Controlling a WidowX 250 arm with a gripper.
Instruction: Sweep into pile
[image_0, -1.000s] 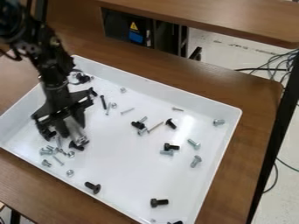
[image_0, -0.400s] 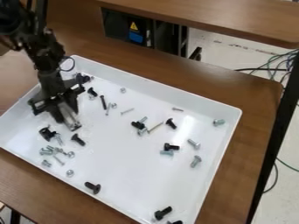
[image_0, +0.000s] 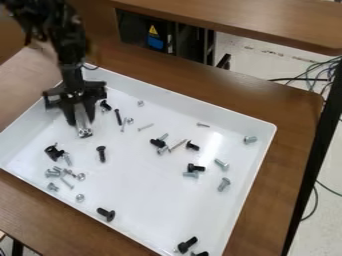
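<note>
Several screws bunch loosely at lower left, but many bolts lie scattered through centre and right of the tray, so I judge the pile barely formed, my pincer, upper left, pinching a silvery metal piece.

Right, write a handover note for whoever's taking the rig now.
Tool: over the tray, left side of view, a silvery piece at its tip.
Fasteners: loose silver screws bunched lower left; black bolt below the tool; others spread toward the right and bottom.
Done: no single pile, only small groups.
Left: sweep everything together.
</note>
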